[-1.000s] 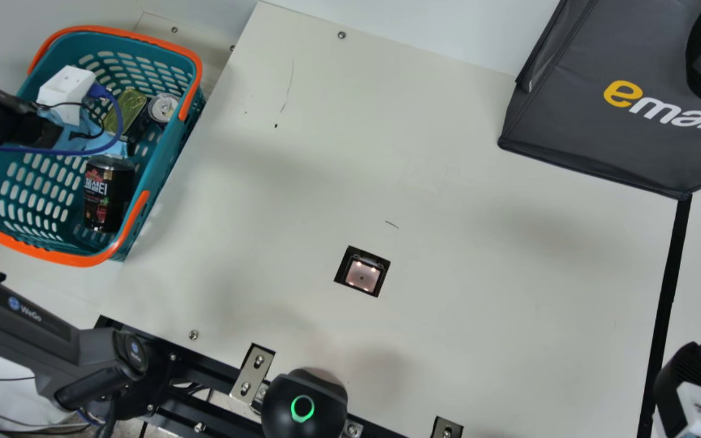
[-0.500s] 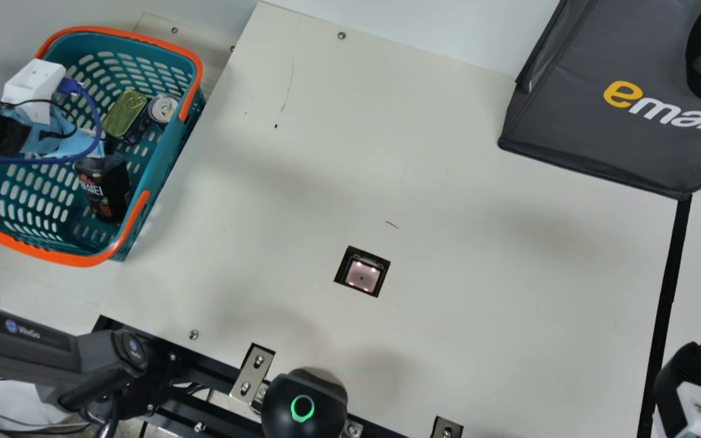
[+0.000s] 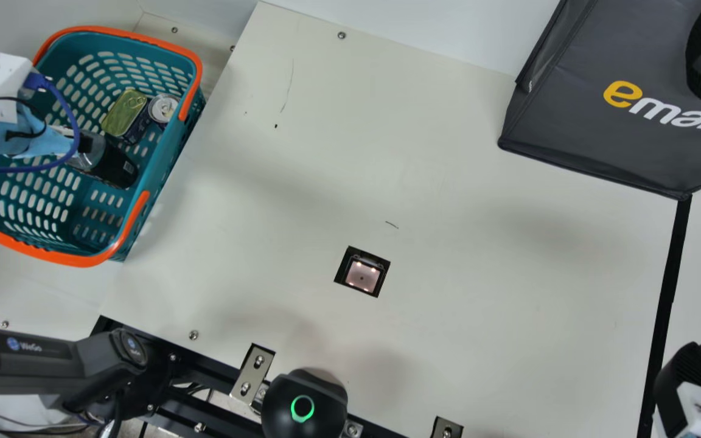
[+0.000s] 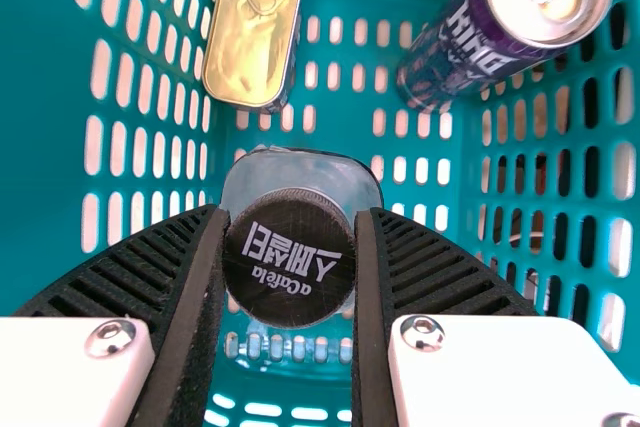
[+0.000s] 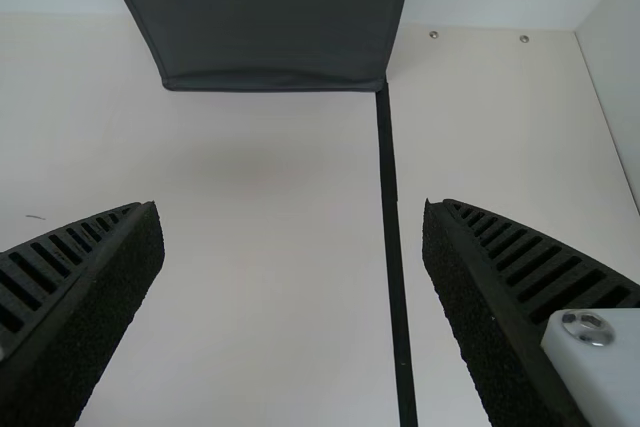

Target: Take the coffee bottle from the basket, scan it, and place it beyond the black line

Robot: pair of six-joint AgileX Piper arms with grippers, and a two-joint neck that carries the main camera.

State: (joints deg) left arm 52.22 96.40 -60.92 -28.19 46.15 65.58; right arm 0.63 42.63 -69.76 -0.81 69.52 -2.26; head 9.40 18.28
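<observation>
Stage: pick-up. The left gripper (image 4: 291, 237) is closed on the cap (image 4: 288, 292) of the bottle (image 3: 112, 164), one finger on each side. The bottle is tilted within the basket (image 3: 40, 252), near the tin (image 3: 125, 114) and the can (image 3: 163, 108); whether its base touches the basket cannot be told.

Done: the grasp, which appears secure. Remaining: removal from the basket, scan and placement. The scanner (image 3: 362, 275) is lit, set in the table between the basket and the black line (image 3: 668, 292).

Next step, as judged: raise the bottle clear of the rim, then present its barcode to the scanner. Caution: a cap-only grip may let the body swing. The right gripper (image 5: 291, 247) stands open and unloaded by the black line, the final boundary to cross.
</observation>
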